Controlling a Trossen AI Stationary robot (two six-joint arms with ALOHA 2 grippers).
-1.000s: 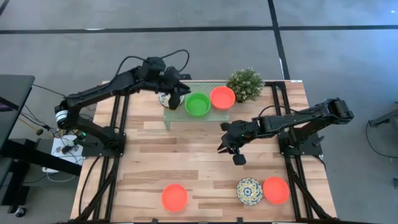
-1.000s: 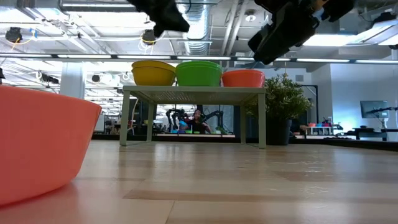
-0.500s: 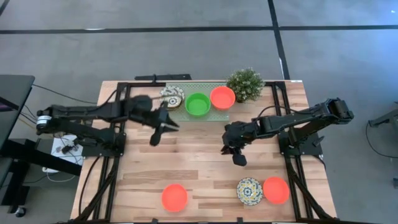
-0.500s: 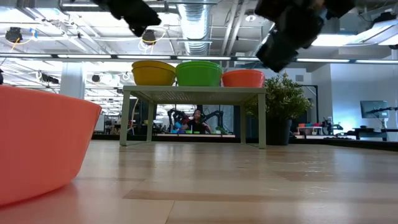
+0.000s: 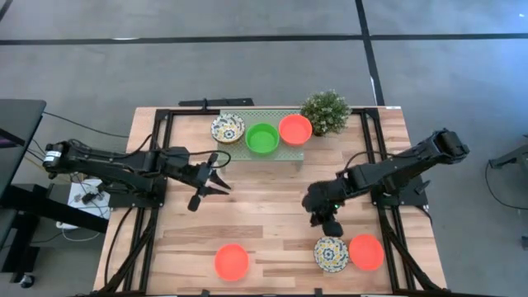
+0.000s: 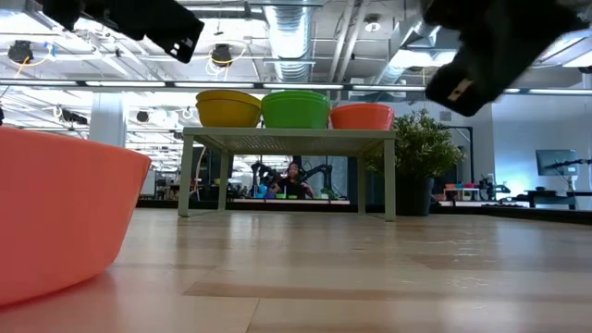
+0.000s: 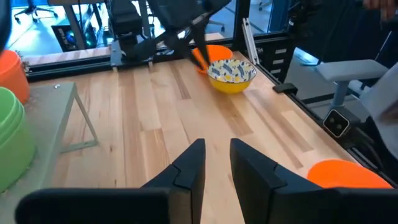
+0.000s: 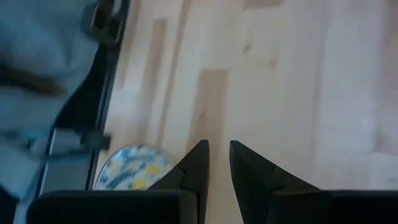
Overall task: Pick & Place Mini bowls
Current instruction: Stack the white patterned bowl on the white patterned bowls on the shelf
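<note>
Mini bowls stand in a row on a low pale green rack [image 5: 285, 152] at the table's far middle: a stack of patterned ones [image 5: 227, 128], a stack of green ones [image 5: 262, 138] and a red-orange one [image 5: 294, 129]. Near the front edge a red-orange bowl [image 5: 232, 261], a patterned bowl [image 5: 331, 253] and another red-orange bowl [image 5: 365, 252] rest on the wood. My left gripper [image 5: 219, 175] hovers left of centre, open by a narrow gap [image 7: 216, 158] and holding nothing. My right gripper [image 5: 325, 223] hangs just beyond the near patterned bowl [image 8: 130, 168], also open by a narrow gap [image 8: 217, 155] and holding nothing.
A small potted plant [image 5: 326, 111] stands at the rack's right end. Black frame rails run along the table's left [image 5: 157, 190] and right [image 5: 375, 165] sides. Bare wood lies across the table's middle, between the rack and the near bowls.
My left gripper has drawn away from the rack's patterned bowls, toward the table's left and near edges, sinking and levelling out. My right gripper has gone toward the near edge, closer to the near patterned bowl, turning as it went. No bowl has moved.
</note>
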